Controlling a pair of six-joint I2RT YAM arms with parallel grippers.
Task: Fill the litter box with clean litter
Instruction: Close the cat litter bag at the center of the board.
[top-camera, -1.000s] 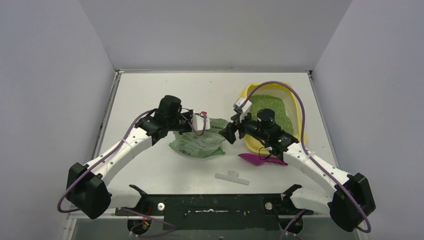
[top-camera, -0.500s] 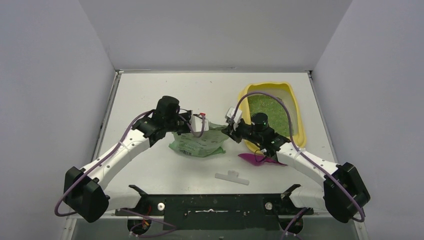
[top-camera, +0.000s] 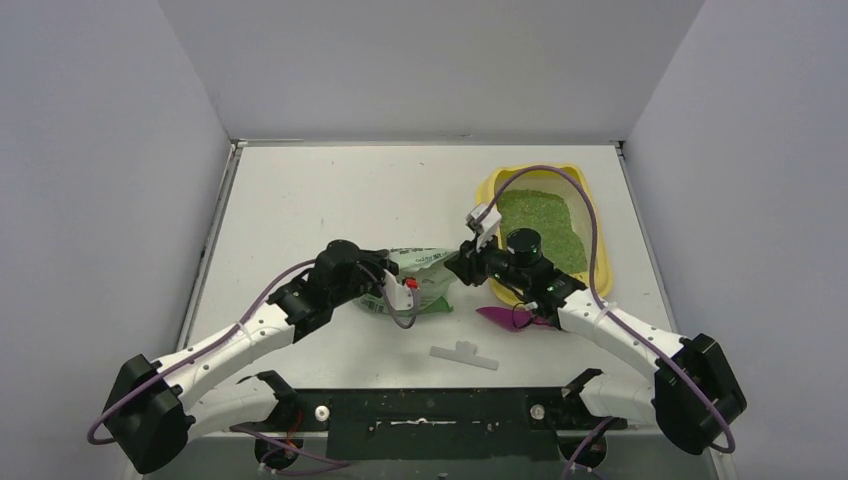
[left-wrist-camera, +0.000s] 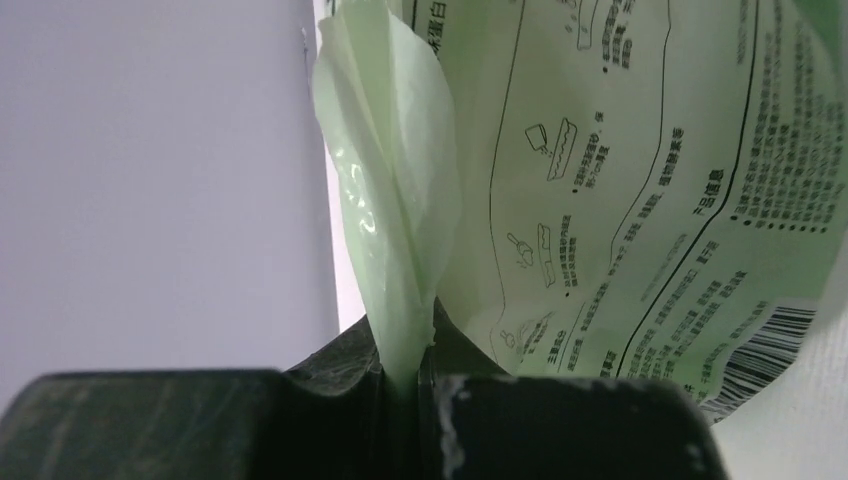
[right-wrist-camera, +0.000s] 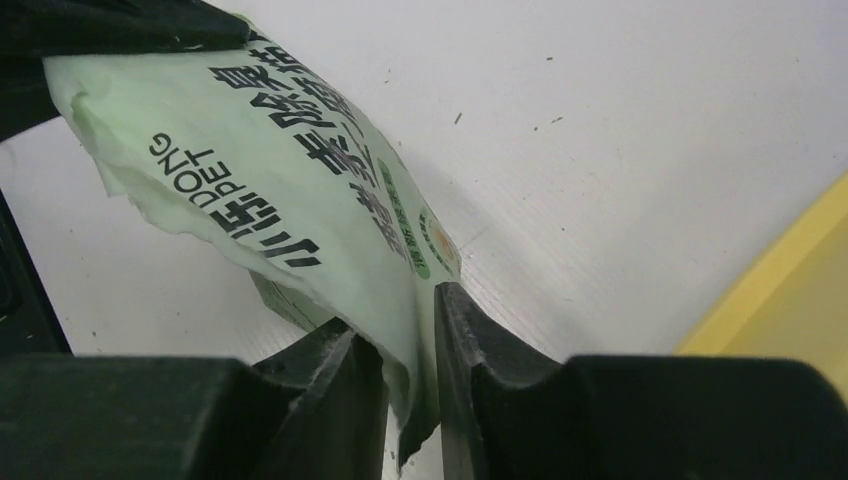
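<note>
your left hand is clamped on a fold of the green bag, right hand is partly open around its other edge. the litter box, with litter in it, sits just right of the bag, nearest your right arm.

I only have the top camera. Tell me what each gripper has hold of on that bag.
Observer: In the left wrist view, the left gripper is shut on a folded edge of the green bag.
Operator: Now the right one.
Observer: In the right wrist view, the right gripper is partly open, with the bag's thin printed edge between its fingers.
Operator: Say which face the left camera sees.
Observer: The side with the barcode and the scoop pictograms.
</note>
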